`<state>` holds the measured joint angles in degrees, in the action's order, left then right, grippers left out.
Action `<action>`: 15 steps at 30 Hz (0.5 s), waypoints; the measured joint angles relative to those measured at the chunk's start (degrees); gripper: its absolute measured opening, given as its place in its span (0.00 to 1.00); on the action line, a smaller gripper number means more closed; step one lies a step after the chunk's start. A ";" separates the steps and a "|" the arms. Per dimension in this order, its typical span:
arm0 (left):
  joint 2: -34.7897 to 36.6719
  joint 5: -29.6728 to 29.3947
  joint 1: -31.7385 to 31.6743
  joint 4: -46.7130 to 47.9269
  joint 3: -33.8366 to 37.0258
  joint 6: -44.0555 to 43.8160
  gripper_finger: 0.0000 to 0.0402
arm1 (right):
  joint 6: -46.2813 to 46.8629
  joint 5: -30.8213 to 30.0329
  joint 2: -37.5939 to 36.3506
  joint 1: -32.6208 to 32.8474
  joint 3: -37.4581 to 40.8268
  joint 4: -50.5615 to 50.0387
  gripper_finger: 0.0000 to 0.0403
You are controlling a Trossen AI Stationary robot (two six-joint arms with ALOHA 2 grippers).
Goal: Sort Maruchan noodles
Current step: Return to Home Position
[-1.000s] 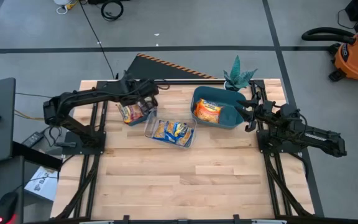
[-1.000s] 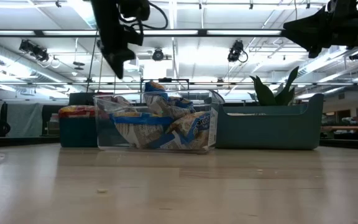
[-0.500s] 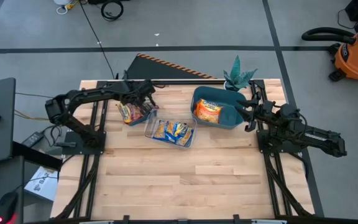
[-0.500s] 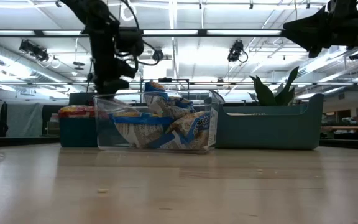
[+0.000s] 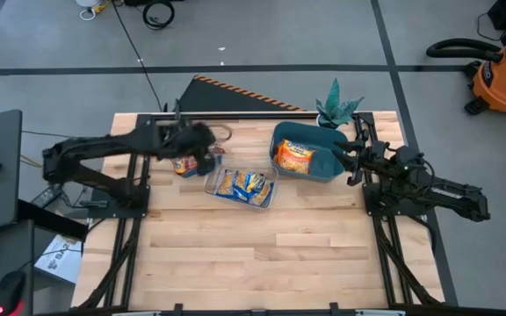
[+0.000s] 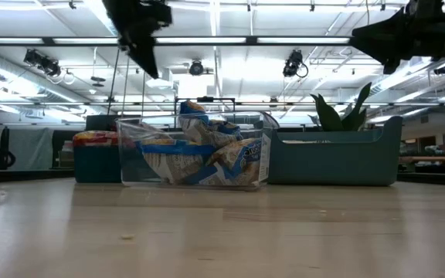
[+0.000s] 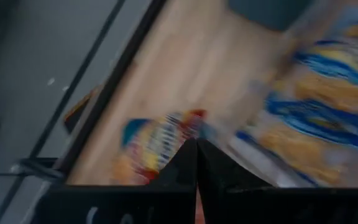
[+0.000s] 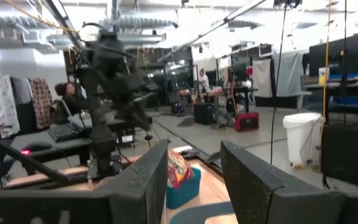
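Red packs (image 5: 185, 163) sit in the small bin (image 6: 95, 166) at the back left of the worktop (image 5: 262, 254), and they poke above its rim in the low view. My left end effector (image 5: 200, 140) hovers over that bin, holding nothing. Its two fingers (image 7: 185, 165) are pressed together with only a thin seam between them. My left wrist view looks straight down past them at a blurred red pack (image 7: 154, 143), well apart from the fingertips. In the low view this end effector (image 6: 149, 62) hangs high over the tray's left end.

Blue packs (image 5: 242, 183) are heaped in the clear tray (image 5: 209, 186), just beside the small bin towards the middle. Their edges press against the front wall in the low view.

Orange packs (image 5: 293, 156) lie in the big bin (image 5: 328, 165) to the right of the tray, with a plant (image 5: 336, 105) behind it.

My right end effector (image 5: 339, 156) waits at that big bin's right side, raised off the worktop. Its fingers (image 8: 142, 180) are partly open with nothing between them. Through that gap I can see across to the red packs in the small bin, well apart from this hand.
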<state>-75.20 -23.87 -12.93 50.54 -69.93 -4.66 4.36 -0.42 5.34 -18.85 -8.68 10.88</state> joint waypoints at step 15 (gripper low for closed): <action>26.39 -0.01 25.27 -39.01 38.84 -17.15 0.01 | -1.48 -0.02 -0.11 -0.09 -1.76 -6.36 0.38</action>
<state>-48.81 -23.88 12.33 11.53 -31.09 -21.82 2.88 -0.45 5.23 -18.94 -10.44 4.52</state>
